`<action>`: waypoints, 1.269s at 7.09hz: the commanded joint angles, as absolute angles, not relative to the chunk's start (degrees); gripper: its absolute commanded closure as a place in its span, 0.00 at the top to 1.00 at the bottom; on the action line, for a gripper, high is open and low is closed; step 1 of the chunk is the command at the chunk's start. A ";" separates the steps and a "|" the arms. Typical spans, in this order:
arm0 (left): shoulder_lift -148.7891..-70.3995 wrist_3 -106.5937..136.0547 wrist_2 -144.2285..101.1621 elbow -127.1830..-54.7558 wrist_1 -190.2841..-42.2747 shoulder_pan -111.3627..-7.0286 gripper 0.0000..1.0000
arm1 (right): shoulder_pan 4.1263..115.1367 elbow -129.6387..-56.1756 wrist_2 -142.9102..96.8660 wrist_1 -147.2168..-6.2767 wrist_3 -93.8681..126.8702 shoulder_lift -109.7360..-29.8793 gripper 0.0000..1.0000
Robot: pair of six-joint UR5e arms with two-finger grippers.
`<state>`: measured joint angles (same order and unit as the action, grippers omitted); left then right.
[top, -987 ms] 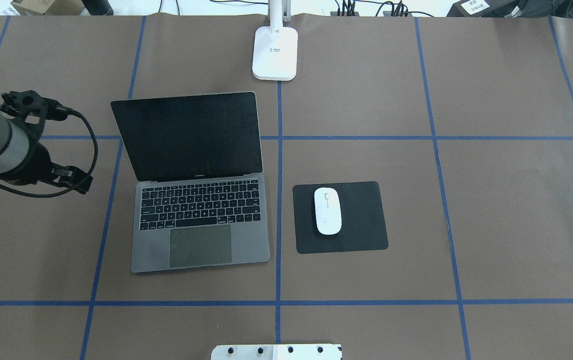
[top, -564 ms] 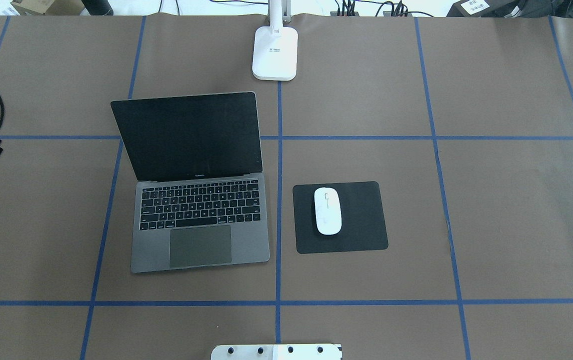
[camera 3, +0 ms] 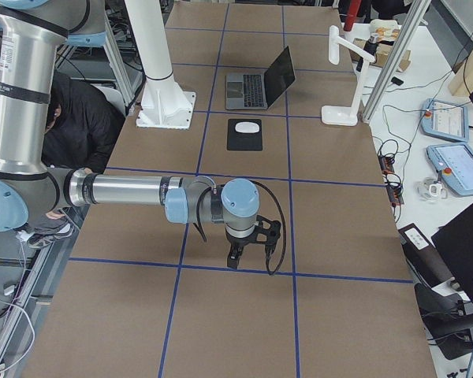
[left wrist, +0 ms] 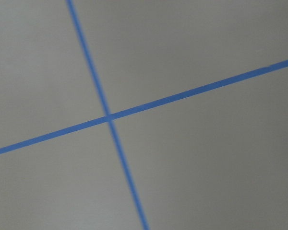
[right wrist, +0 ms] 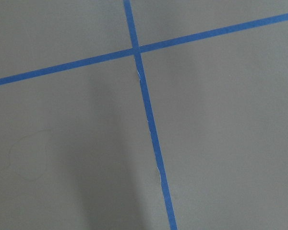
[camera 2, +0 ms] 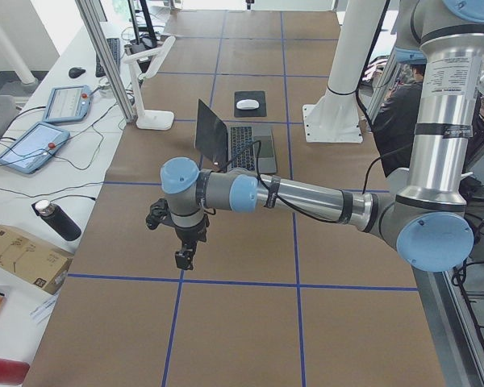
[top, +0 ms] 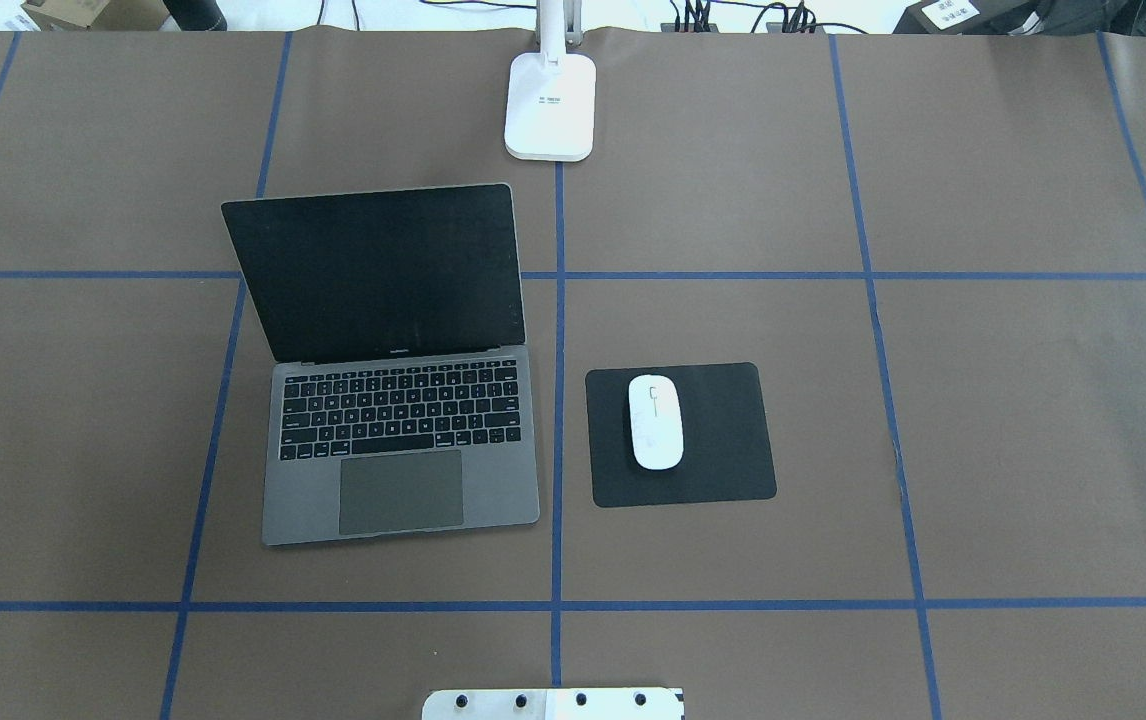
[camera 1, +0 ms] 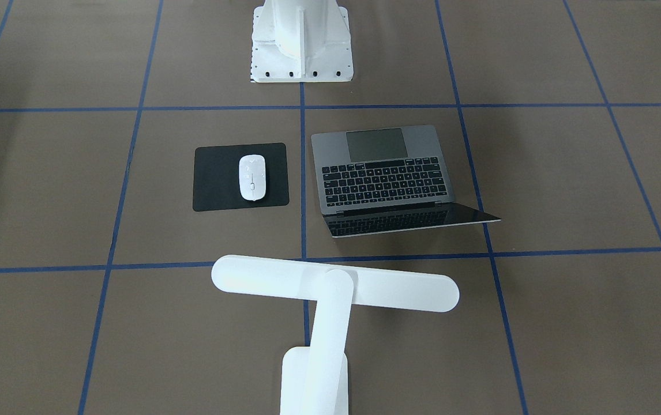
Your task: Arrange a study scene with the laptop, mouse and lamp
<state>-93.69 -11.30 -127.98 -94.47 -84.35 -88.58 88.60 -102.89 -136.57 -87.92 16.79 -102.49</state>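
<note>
You see both grippers only in the two side views, and both are wide open. Your left gripper [camera 2: 181,248] hangs high above the bare brown table [top: 1013,420] toward its left end, well apart from the laptop, and nothing shows in its grasp. Your right gripper [camera 3: 251,250] hangs the same way toward the right end, well clear of the table, touching nothing that you can make out. Each wrist camera gives you only brown paper and crossed tape.

The laptop [top: 398,410] sits open just left of the centre line, its dark screen tilted back. The mouse [top: 655,421] lies on the black mat [top: 723,455], which is just beside the laptop's right edge. The lamp [top: 550,105] stands upright at the far edge, behind both, with its bar head [camera 1: 391,291] set crosswise above the table.
</note>
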 commanded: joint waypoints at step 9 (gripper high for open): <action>-92.37 -0.88 -130.69 -91.41 -88.50 -91.23 0.99 | 86.75 -105.47 -135.62 -97.12 16.79 -98.96 1.00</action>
